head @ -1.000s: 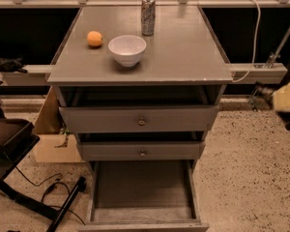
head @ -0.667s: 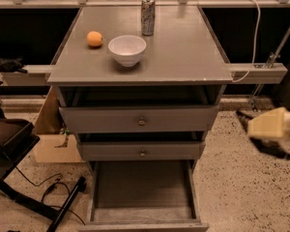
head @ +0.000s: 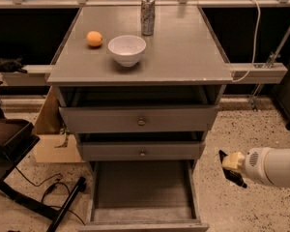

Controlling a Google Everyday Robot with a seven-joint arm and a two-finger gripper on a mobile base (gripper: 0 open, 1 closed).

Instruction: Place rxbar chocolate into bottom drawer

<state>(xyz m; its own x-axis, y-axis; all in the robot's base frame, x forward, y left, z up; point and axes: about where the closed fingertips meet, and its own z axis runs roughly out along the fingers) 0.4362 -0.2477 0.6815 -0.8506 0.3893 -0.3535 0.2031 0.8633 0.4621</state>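
Note:
My gripper (head: 232, 169) is at the right, low, beside the cabinet and level with the bottom drawer's right side. It is shut on a thin black strip, the rxbar chocolate (head: 235, 177), seen edge-on and tilted across its pale tip. The bottom drawer (head: 141, 190) is pulled out toward me, a deep grey tray with nothing in it. The gripper is to the right of the drawer's right rail, outside the drawer.
On the grey cabinet top (head: 183, 52) stand a white bowl (head: 127, 49), an orange (head: 94, 38) and a silver can (head: 147, 16). The two upper drawers (head: 141, 121) are slightly open. A black chair base (head: 19, 178) and a cardboard box (head: 50, 129) are at the left.
My gripper has moved left and down from the right edge toward the cabinet, and now sits beside the open bottom drawer. Nothing on the cabinet has moved.

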